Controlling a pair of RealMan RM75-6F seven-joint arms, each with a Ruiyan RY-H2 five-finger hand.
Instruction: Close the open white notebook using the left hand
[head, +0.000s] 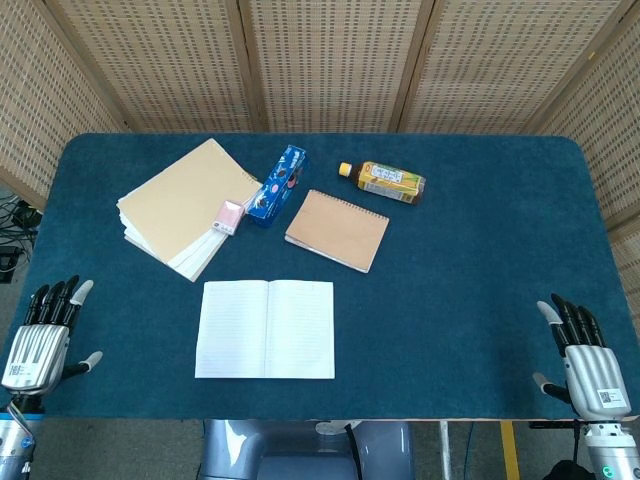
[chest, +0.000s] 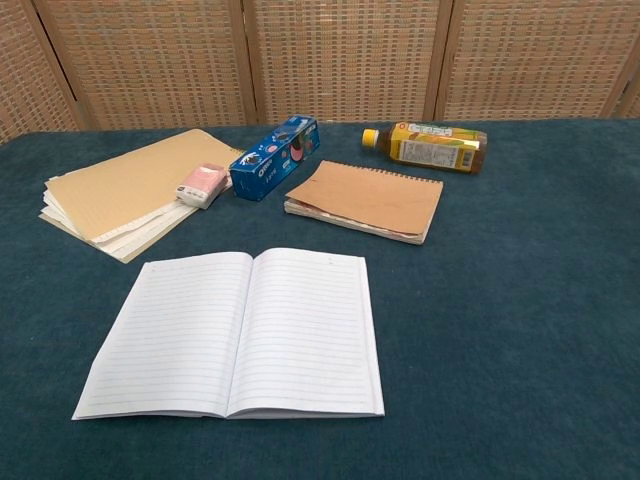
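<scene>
Lying open and flat, the notebook (head: 265, 329) sits near the front edge of the blue surface (head: 470, 270). Behind it lie a brown spiral pad (head: 337, 230), a blue box (head: 278, 185), a pink tissue pack, a paper stack (head: 182, 204) and a bottle (head: 385, 182). Left hand (head: 40, 337) and right hand (head: 587, 363) hover at opposite edges, fingers spread, holding nothing.

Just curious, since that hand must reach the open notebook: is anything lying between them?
Nothing: in the head view only bare blue table cover separates the left hand from the notebook.
</scene>
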